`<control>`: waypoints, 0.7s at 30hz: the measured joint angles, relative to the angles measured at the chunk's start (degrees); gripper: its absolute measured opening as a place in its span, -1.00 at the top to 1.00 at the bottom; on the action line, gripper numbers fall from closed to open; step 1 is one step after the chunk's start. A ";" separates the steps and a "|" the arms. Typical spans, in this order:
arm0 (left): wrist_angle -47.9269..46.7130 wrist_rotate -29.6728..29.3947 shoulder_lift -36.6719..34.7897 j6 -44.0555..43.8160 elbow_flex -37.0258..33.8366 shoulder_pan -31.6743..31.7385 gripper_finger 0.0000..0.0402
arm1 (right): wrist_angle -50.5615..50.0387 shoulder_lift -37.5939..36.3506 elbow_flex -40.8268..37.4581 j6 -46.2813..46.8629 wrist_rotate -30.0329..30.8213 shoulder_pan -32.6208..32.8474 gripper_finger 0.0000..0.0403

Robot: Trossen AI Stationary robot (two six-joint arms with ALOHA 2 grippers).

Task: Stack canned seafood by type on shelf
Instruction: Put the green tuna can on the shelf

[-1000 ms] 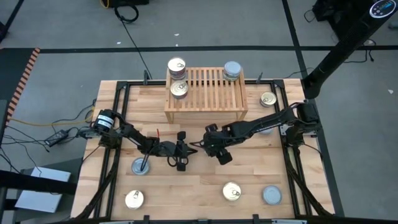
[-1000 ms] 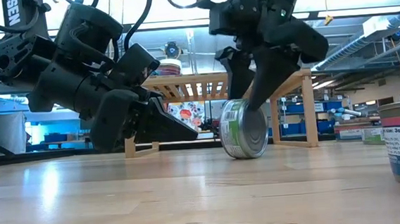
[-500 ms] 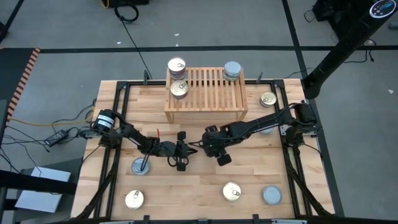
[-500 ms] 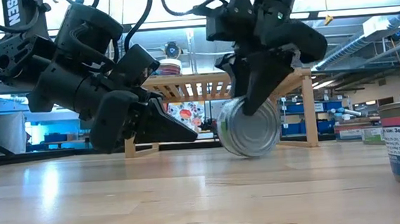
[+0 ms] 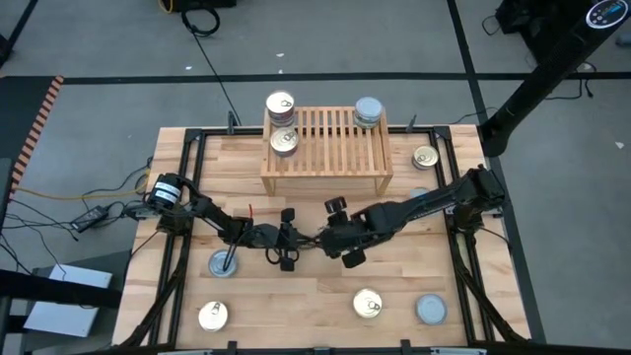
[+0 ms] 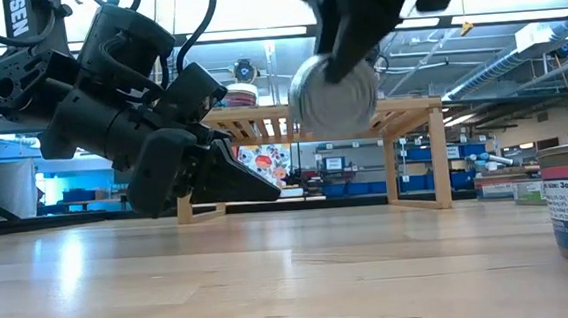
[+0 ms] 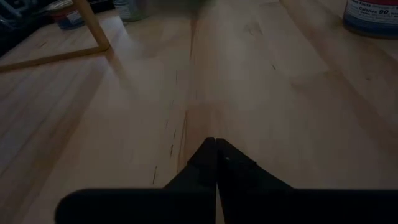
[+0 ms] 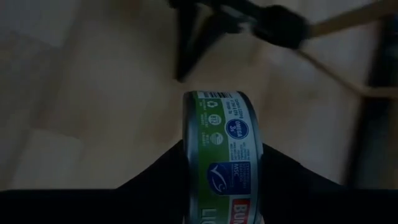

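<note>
Now right gripper (image 6: pixel 342 60) clamps tin (image 6: pixel 333 97) on edge, clear above tabletop (image 6: pixel 292 279).

A robotics lab or workshop: grey floor (image 5: pixel 99 39) marked with dark tape lines, loose cables (image 5: pixel 89 212) by the desk's (image 5: pixel 296 296) left edge, exposed ceiling ducts (image 6: pixel 518 57), and blue storage bins (image 6: pixel 351 187) on racks behind.
</note>
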 joint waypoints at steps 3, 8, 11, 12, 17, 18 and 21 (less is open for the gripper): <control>0.00 0.00 0.00 0.01 0.00 0.00 0.98 | -4.94 0.00 3.44 2.55 7.85 2.48 0.24; 0.00 0.00 0.00 0.00 0.00 0.00 0.98 | -13.94 0.00 7.11 7.62 21.54 6.43 0.23; 0.01 0.00 0.00 0.00 0.00 0.00 0.98 | -20.07 0.00 7.77 12.20 28.02 7.72 0.23; 0.02 0.00 0.01 0.00 0.00 0.00 0.98 | -22.36 0.00 7.77 13.88 29.80 7.95 0.23; 0.02 0.00 0.02 -0.07 0.00 0.00 0.98 | -32.11 0.00 7.77 22.13 36.87 7.67 0.23; 0.04 0.00 0.02 -0.08 0.00 0.00 0.98 | -33.52 0.00 7.77 23.48 38.26 7.43 0.23; 0.07 0.00 0.02 -0.11 0.00 0.00 0.98 | -36.61 -0.05 7.75 25.66 40.88 6.29 0.23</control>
